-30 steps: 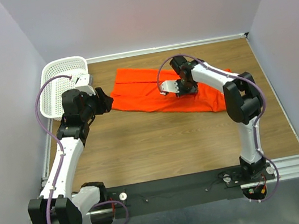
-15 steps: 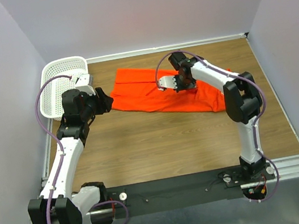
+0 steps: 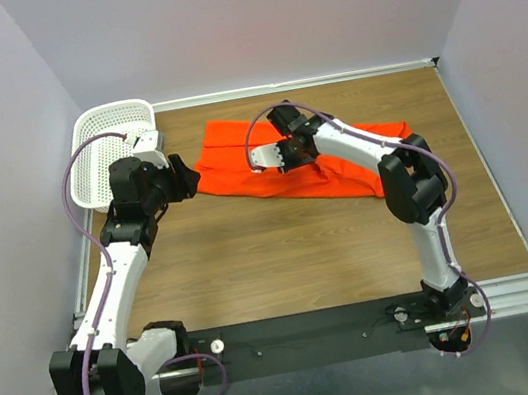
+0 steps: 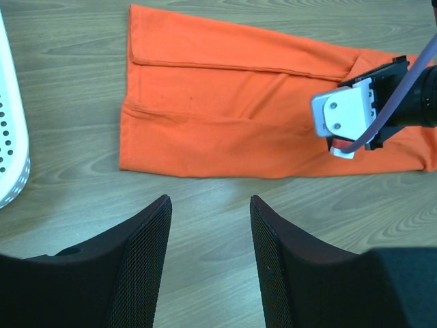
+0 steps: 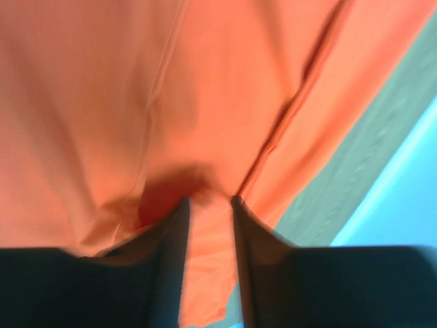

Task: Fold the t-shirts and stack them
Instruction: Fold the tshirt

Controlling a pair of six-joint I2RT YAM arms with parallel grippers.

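No writing, brand, number or sign is legible in any view; the orange-red t-shirt (image 3: 237, 156) shows plain fabric; the white basket (image 3: 112, 109) likewise.

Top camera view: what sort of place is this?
Most likely a lab test cell: bare pale walls box in a wooden table, the left arm and right arm are bolted to a metal rail at its near edge, with one orange t-shirt and a white basket as props.

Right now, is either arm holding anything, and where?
The left fingers hold nothing. The right fingers straddle a fold mid t-shirt; whether they grip it cannot be told.
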